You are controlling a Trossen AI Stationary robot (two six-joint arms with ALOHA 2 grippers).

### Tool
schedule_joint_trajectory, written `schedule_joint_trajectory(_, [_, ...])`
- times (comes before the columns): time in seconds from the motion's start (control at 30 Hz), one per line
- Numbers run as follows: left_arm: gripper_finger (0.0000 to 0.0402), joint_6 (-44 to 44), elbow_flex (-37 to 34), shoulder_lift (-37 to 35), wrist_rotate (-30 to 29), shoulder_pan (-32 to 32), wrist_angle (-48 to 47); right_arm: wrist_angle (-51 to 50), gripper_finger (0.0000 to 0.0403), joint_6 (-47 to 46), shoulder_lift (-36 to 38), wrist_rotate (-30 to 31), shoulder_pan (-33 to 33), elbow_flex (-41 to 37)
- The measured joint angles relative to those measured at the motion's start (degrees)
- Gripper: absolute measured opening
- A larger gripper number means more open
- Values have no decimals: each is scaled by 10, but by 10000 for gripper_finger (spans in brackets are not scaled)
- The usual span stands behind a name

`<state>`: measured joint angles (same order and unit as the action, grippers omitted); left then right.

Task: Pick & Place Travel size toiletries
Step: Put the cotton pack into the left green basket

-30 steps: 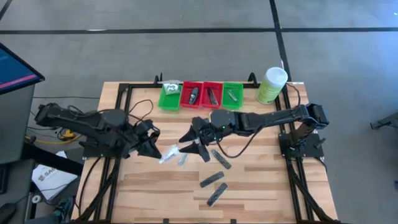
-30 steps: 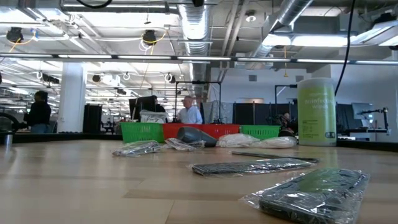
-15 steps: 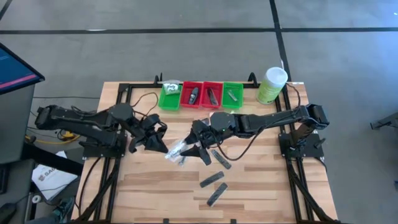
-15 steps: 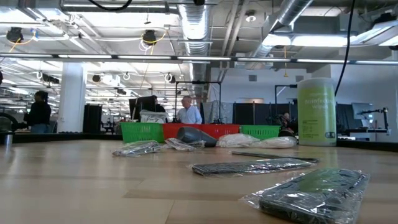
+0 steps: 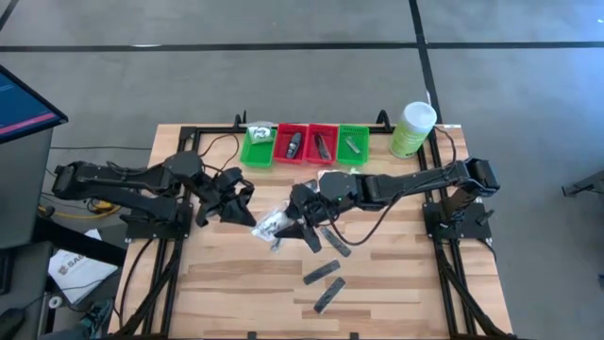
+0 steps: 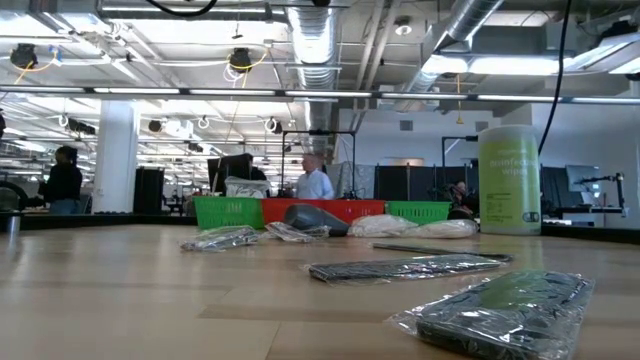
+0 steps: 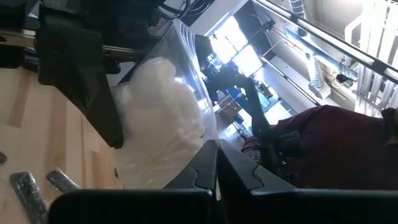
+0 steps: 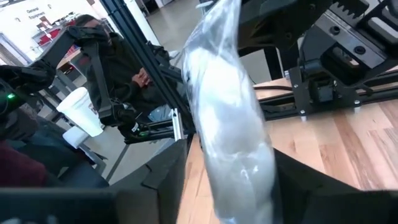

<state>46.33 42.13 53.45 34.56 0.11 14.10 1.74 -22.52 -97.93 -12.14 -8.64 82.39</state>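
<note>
the white packet (image 5: pixel 271 223) hangs at frame centre, stretched between both hands: left hand (image 5: pixel 247 215) pinched shut on its upper-left end, right hand (image 5: pixel 294 224) half-closed around its right end.

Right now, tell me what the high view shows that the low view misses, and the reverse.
Only the high view shows both arms meeting at mid-table: the left claw shut on a white packet and the right claw at that same packet's other end, plus all four trays from above. Only the low view shows the room behind, with people standing there. Both show the green canister, the trays and the wrapped dark bars lying on the table.
</note>
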Motion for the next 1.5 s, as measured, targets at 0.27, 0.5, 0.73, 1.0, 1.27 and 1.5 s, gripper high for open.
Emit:
schedule_joint_trajectory(0.27, [0,-6,0,0,-2,1,-1,0,78,0,0,0,0,0])
schedule_joint_trajectory(0.5, [15,2,0,-6,-3,14,1,-8,47,-22,0,0,0,0])
schedule_joint_trajectory(0.73, [92,26,1,-30,-7,45,-2,-33,35,-30,0,0,-3,0])
schedule_joint_trajectory(1.0, [184,21,1,-20,-6,53,-69,-61,39,-85,0,0,-8,0])
schedule_joint_trajectory(1.27, [191,-2,0,1,-6,41,-100,-104,37,-120,0,-1,-8,0])
schedule_joint_trajectory(1.5, [191,-16,0,23,-35,41,-103,-116,41,-132,0,-3,-7,0])
